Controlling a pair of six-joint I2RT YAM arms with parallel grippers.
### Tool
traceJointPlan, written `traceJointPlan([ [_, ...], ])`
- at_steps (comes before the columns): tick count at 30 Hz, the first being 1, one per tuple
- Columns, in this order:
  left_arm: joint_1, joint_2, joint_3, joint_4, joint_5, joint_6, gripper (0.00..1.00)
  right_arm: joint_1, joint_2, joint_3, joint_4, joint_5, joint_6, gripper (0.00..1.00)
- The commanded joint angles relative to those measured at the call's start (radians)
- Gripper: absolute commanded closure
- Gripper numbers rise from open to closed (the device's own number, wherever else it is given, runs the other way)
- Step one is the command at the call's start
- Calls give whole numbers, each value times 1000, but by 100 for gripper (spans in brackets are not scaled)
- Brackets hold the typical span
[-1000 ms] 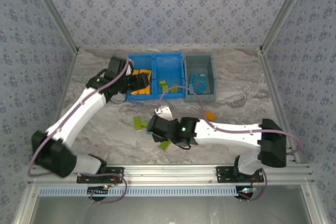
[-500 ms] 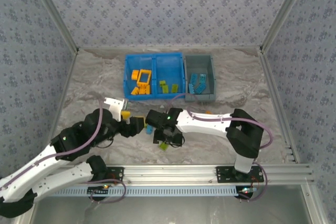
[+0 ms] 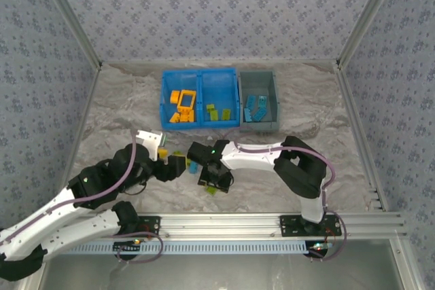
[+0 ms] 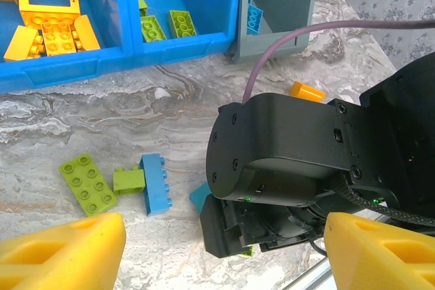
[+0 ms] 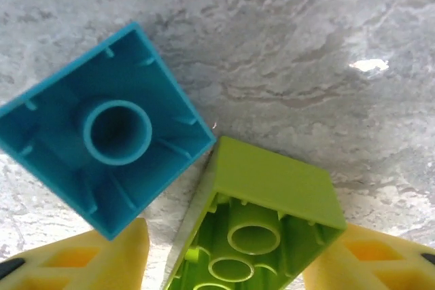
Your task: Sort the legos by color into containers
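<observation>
Standing by the near edge. Left gripper (image 4: 219, 255) reaches in from the lower left of the overhead view, yellow fingers wide apart, holding nothing, above loose legos (image 4: 155, 183) on the marble table (image 4: 102, 117): two lime, one light blue, close together. Centre: right gripper (image 5: 231, 263) low, fingers astride an overturned green brick (image 5: 258, 202); pinched or not, cannot tell. Overturned blue brick (image 5: 109, 151) just left of it. Upper centre: blue bin (image 3: 183, 73), orange pieces (image 3: 182, 108) in left compartment, lime pieces (image 3: 216, 112) in right. Grey bin (image 3: 259, 79) beside it holds light blue pieces (image 3: 256, 108).
</observation>
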Motion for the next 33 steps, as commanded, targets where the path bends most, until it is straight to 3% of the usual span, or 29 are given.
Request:
traceJointPlan([
  [1,-9,-6,1,-9,-12,-11,24,3,-14,-25,-24,32,44,50],
  [5,-10,-6,-7,8,-6,-18,24,-6,-47,-40,-48,87,46,76],
  [9,-13,1,4,24,2,-24,24,-19,-109,-40,-117,190,43,82],
  [12,-15,29,40,54,13,-26,24,-23,-211,-26,-245,355,25,83],
  [17,-25,112,116,119,-1,-29,24,-95,-310,70,-275,502,-188,82],
  [23,-30,182,170,170,-134,-61,25,-224,-100,390,-250,529,-520,80],
  [29,-33,211,174,212,-180,-92,26,-331,215,727,-321,556,-622,80],
  [33,-39,215,165,203,-173,-104,26,-377,364,861,-332,533,-654,80],
])
